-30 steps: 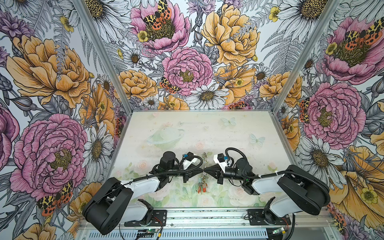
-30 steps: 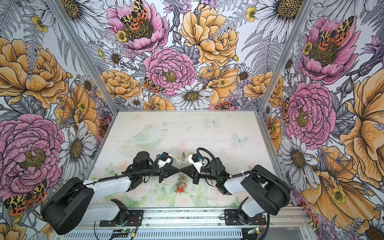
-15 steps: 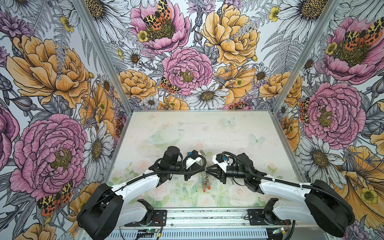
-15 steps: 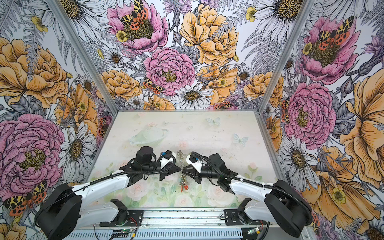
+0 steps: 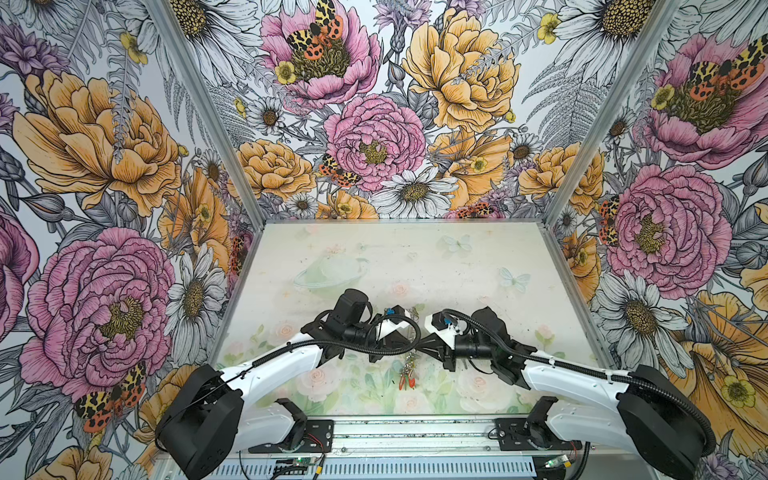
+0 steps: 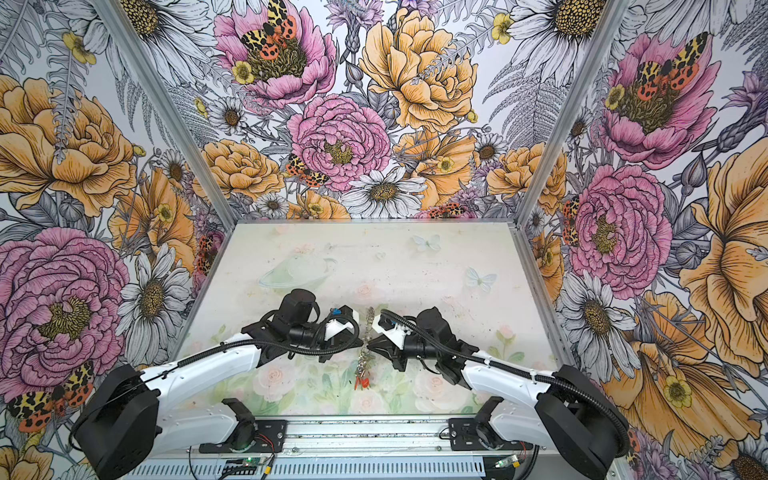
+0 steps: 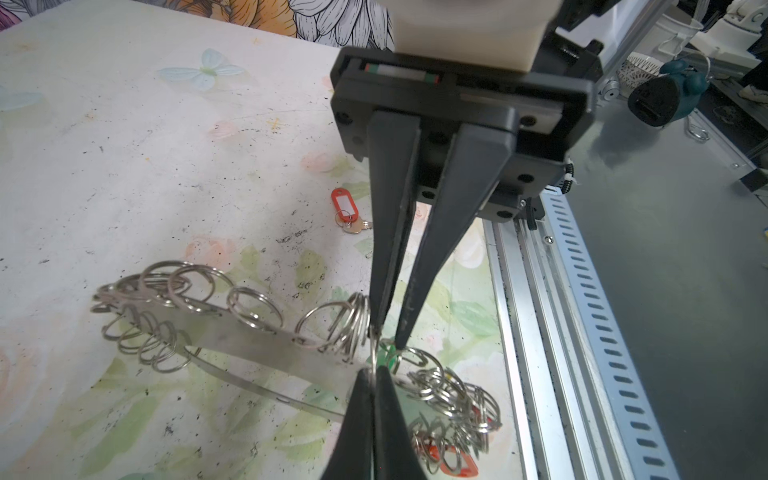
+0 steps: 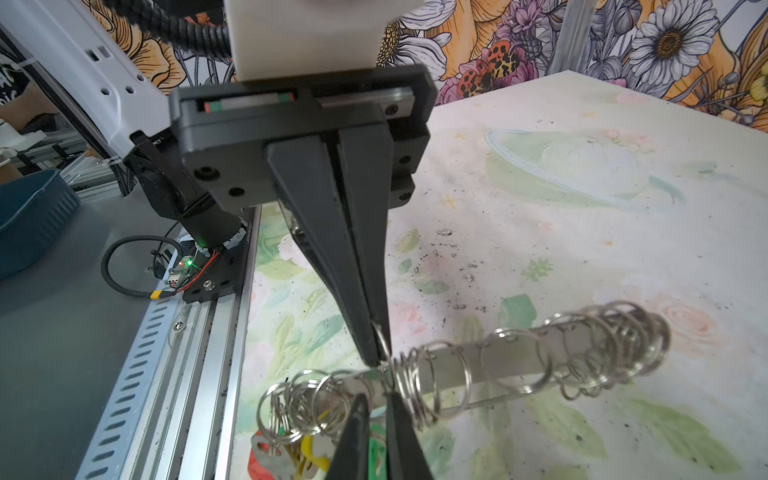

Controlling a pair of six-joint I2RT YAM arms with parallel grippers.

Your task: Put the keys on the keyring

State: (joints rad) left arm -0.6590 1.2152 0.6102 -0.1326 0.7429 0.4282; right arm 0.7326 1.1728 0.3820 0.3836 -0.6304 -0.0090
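**Silver-fringed keyring (image 7: 249, 337) pinched at mid-table, one red-tagged key (image 7: 345, 207) lying loose**

The left gripper (image 8: 374, 355) reaches in from the left to the middle. Its fingers are pressed fully together on the wire of one small ring at the keyring's edge.

In both top views the keyring (image 5: 412, 316) (image 6: 368, 316) runs front to back between the two arms. Its grey band is fringed with rings. At its near end hang the keys (image 7: 453, 461) already threaded, their red, green and yellow tags bunched together.

The right gripper (image 7: 387, 337) meets the same spot from the opposite side. Its fingers stand narrowly parted, tips either side of the pinched ring, and no clamp on it shows. The red-tagged key lies flat on the table (image 7: 124, 145), near the right gripper's fingers and apart from the keyring.

The step in hand looks like steadying one ring and prising its coil open for the next key. The next move probably calls for three things:
- The left gripper keeps a firm hold on the ring.
- A right fingertip works into the split without the springy wire slipping free.
- The right gripper then fetches the loose key.

No brand or writing can be read. The white label in the loose key's tag looks blank. Each gripper body carries only a red, white and green strip (image 7: 401, 71).
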